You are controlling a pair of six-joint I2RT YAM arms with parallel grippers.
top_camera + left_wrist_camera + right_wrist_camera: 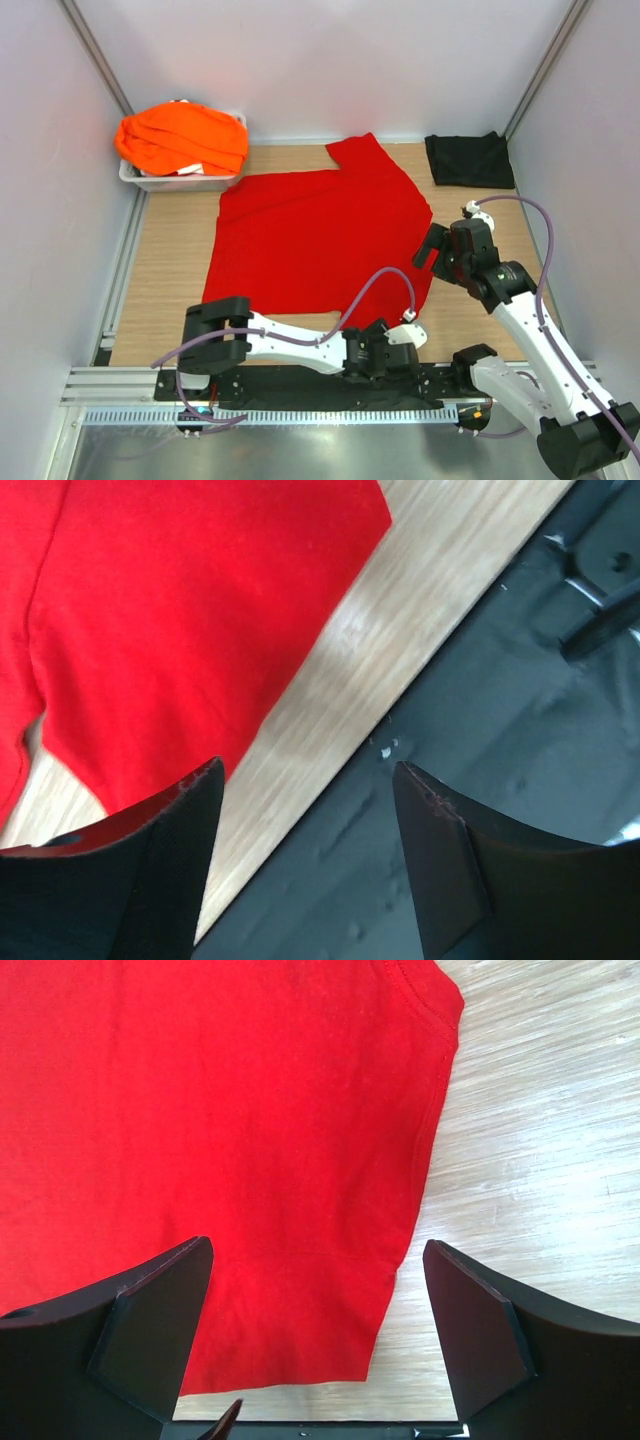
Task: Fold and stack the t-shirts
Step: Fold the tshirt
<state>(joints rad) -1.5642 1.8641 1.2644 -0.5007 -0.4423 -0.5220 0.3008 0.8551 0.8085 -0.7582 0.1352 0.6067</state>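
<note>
1. Top external view is showing the red t-shirt (320,235) lying spread flat across the middle of the wooden table (170,290), with one sleeve pointing to the far side.
2. Over at the far left, the orange t-shirts (182,138) are sitting heaped in the grey tray (180,183), and the black t-shirt (470,160) is lying flat and compact at the far right.
3. Down at the near edge, the left gripper (398,348) is hanging just beside the red shirt's near right corner. In its wrist view the fingers (170,860) are standing apart over bare wood and the black base plate (500,730), gripping nothing.
4. Now the right gripper (432,247) is hovering above the red shirt's right edge with its jaws gaping wide and nothing between them. Its wrist view is showing red cloth on the left and bare wood on the right.
</note>
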